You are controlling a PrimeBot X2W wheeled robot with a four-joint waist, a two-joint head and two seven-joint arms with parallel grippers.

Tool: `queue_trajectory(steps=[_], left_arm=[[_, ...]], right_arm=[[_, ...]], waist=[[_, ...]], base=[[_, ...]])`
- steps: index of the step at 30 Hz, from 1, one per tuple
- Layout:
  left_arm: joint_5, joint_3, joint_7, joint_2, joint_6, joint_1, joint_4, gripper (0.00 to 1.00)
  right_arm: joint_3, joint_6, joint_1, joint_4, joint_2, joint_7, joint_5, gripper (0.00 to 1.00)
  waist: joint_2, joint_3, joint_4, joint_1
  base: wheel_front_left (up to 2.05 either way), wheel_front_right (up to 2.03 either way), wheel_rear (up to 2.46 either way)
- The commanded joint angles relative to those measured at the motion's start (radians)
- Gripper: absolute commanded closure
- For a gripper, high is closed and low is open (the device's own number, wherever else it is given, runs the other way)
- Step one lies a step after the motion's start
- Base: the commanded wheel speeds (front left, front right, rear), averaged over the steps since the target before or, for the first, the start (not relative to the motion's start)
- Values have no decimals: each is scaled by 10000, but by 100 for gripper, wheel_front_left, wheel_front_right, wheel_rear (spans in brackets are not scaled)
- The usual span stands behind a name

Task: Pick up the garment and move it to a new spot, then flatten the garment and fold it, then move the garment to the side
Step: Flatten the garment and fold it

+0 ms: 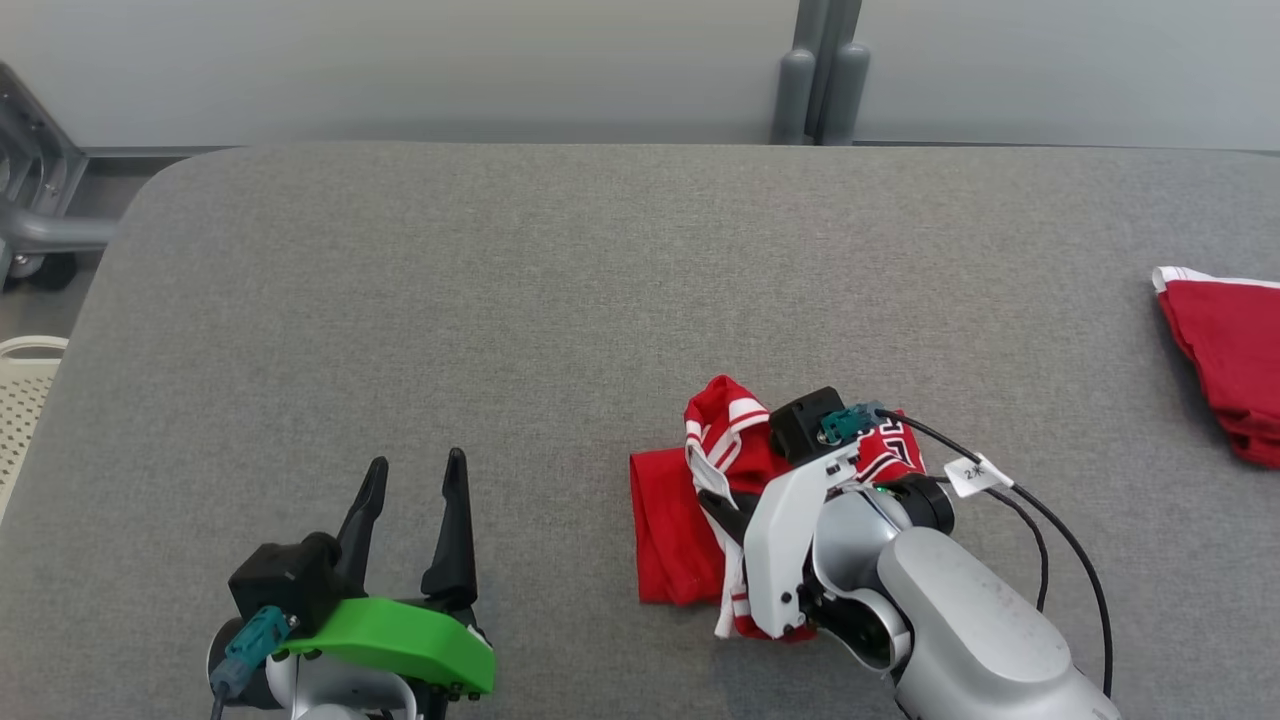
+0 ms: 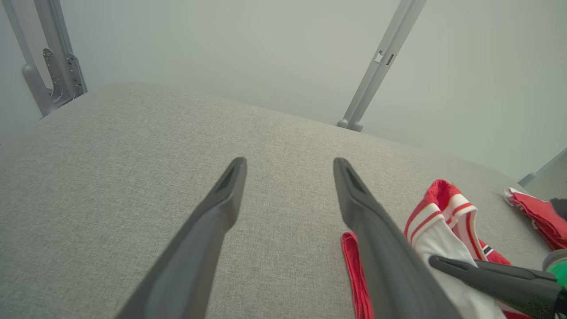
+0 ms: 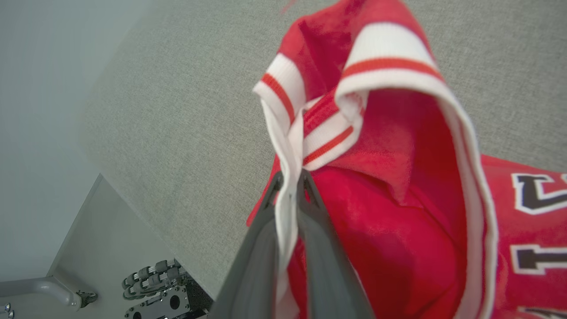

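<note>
A grey fabric-covered desk (image 1: 500, 280) meets a pale wall (image 1: 400, 60), with grey posts (image 1: 822, 80) behind it. The garment (image 1: 675, 520), a crumpled red jersey with white striped trim, lies front and right of centre, its white edge clenched in the right gripper (image 3: 290, 181). The left gripper (image 1: 417, 460) hangs released over bare desk. The jersey's black lettering is cut off; another red cloth (image 1: 1225, 370) runs past the right edge

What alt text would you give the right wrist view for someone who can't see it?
The jaws are shut on the white trim of a red jersey with striped cuffs and black lettering, bunched over a grey fabric table.
</note>
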Motion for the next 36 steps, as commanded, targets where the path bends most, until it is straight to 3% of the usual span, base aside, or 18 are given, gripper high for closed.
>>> queue_trajectory(steps=[1,2,13,20,29,36], left_arm=[[-17,-6,-52,-30,-52,-149,56,0],[-18,-21,-67,-40,-60,-163,86,0],[-116,-40,-136,-65,-20,-57,239,0],[-64,-117,-128,3,45,97,130,0],[59,-306,-47,18,149,297,-46,0],[98,-336,-11,92,273,457,-195,0]], right_arm=[[56,3,-253,407,66,-251,-98,54],[94,3,-378,602,92,-425,-99,0],[1088,3,-1224,981,126,-1123,1052,0],[907,3,-1551,944,114,-1727,1091,0],[100,3,-993,700,-848,-2529,1081,0],[-634,3,-122,449,-1797,-2463,1120,0]], waist=[[0,64,200,0],[0,67,229,0],[0,-87,180,0],[0,-273,-93,0],[0,-525,-556,0],[0,-582,-889,0]], base=[[0,0,0],[0,0,0],[0,0,0],[0,0,0],[0,0,0],[0,0,0]])
